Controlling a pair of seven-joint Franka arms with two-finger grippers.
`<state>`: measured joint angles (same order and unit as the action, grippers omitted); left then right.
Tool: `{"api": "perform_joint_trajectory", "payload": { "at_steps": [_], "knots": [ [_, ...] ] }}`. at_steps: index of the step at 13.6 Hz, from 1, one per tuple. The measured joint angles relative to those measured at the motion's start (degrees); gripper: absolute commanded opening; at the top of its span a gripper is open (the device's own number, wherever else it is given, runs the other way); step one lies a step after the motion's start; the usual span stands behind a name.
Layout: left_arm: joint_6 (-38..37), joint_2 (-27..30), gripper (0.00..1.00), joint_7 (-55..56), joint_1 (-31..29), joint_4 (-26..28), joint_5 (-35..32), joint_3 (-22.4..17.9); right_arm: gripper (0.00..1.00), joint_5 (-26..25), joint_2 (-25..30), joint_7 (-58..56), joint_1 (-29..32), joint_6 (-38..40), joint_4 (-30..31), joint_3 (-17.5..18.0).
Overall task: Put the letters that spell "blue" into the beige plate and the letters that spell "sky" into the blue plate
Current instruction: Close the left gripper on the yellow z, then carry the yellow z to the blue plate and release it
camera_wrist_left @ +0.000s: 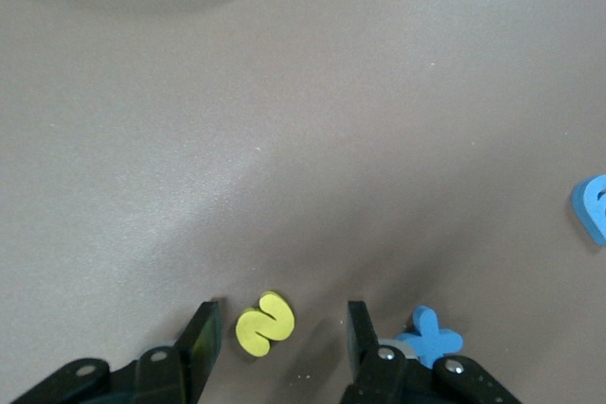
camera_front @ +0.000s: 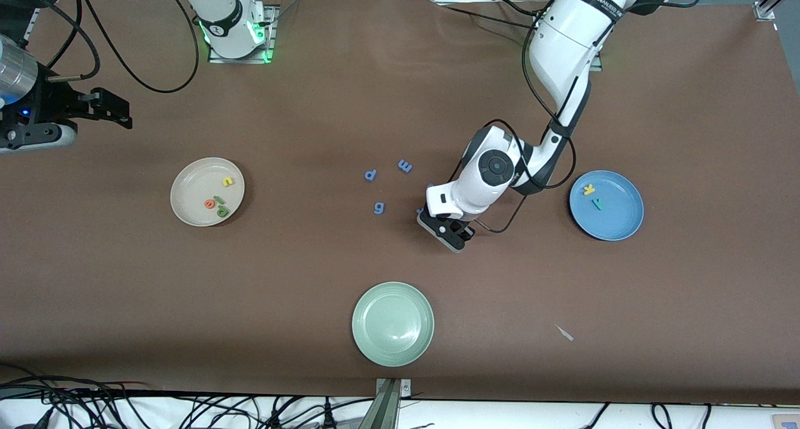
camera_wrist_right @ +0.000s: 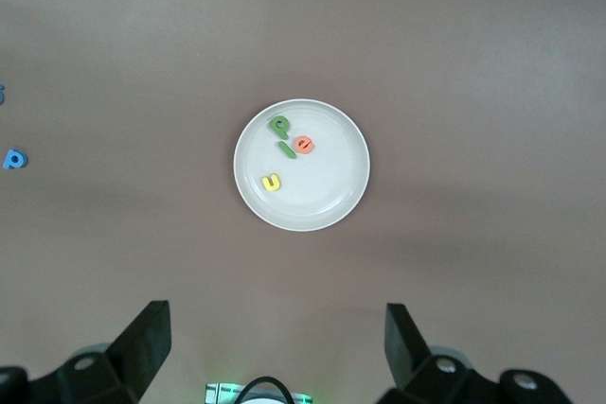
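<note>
Left wrist view shows the left gripper low over the table with jaws parted around the yellow "s", not yet clamped; the right gripper waits open above the beige plate. That plate holds all four "blue" letters; the blue plate has "k" and "y", leaving "s". Blue letters and a pale green plate rest on the brown table.

beige plate: round, cream, toward the right arm's end of the counter.
"blue" letters: yellow u, orange e, dark green l, green b, all flat in the beige plate.
blue plate: round, toward the left arm's end.
"sky" letters: yellow k and teal y in the blue plate; yellow s flat on the counter.
</note>
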<state>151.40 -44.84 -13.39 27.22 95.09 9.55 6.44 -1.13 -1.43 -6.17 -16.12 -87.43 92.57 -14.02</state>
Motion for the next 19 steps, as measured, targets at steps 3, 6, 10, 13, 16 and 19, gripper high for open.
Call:
{"api": "perform_joint_trajectory", "payload": {
  "at_steps": [3, 6, 10, 13, 16, 19],
  "knots": [
    [0.0, -0.2, 0.6, -0.6, 0.0, 0.0, 0.0, 0.0, 1.0, 0.0, 0.0, 0.0, 0.0, 0.0, 0.0, 0.0],
    [0.0, -0.3, 0.56, -0.8, 0.0, 0.0, -0.1, 0.0, 1.0, 0.0, 0.0, 0.0, 0.0, 0.0, 0.0, 0.0],
    [0.0, -0.3, 0.2, -1.5, 0.0, 0.0, -1.1, -0.3, 1.0, 0.0, 0.0, 0.0, 0.0, 0.0, 0.0, 0.0],
    [0.0, 0.0, 0.06, -1.6, 0.1, 0.0, -2.1, -0.5, 1.0, 0.0, 0.0, 0.0, 0.0, 0.0, 0.0, 0.0],
    [0.1, 0.0, 0.07, -1.6, 0.0, -0.1, -2.1, -0.7, 1.0, 0.0, -0.1, 0.0, 0.0, 0.0, 0.0, 0.0],
    [-7.2, 3.2, 0.07, -1.5, -3.1, 0.0, -2.1, -1.5, 1.0, 0.0, -0.1, 0.0, 0.0, 0.0, 0.0, 0.0]
  ]
}}
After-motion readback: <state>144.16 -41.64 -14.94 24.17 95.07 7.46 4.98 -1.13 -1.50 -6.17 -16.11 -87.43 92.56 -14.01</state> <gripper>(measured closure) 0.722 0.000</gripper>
